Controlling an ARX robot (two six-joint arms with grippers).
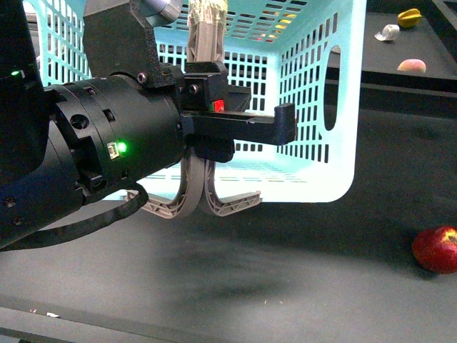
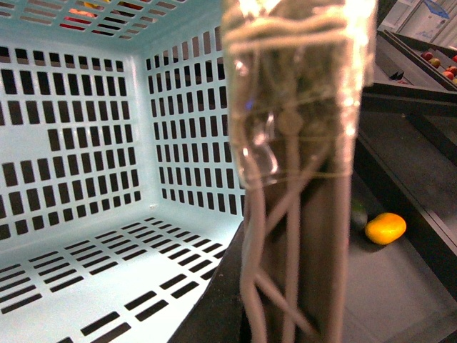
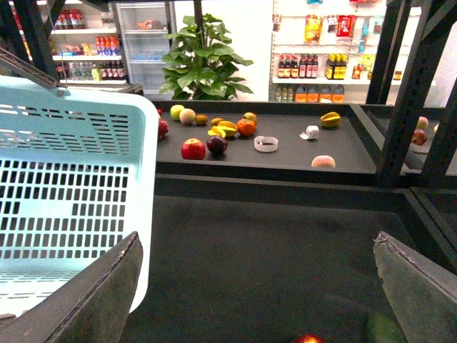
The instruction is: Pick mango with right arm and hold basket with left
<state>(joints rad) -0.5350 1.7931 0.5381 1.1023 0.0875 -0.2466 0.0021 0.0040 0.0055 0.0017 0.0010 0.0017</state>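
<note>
The turquoise basket [image 1: 307, 86] is tipped up off the dark table, its open inside filling the left wrist view [image 2: 86, 143]. My left gripper [image 1: 214, 96] is shut on its tape-wrapped grey-brown handles [image 2: 296, 107]. Both handles are held together, their curved ends spreading out below the gripper. The mango [image 2: 385, 228], yellow-orange and egg-shaped, lies on the dark surface beyond the handles in the left wrist view; it does not show in the other views. My right gripper [image 3: 257, 239] is open and empty over the dark table, with the basket's wall [image 3: 71, 186] beside one finger.
A red apple [image 1: 435, 249] lies on the table at the right, and its top shows in the right wrist view [image 3: 307, 339]. The raised back shelf [image 3: 285, 161] holds several fruits, among them a yellow star fruit [image 1: 409, 17] and a peach [image 1: 411, 66]. Black frame posts [image 3: 407, 93] stand at the right.
</note>
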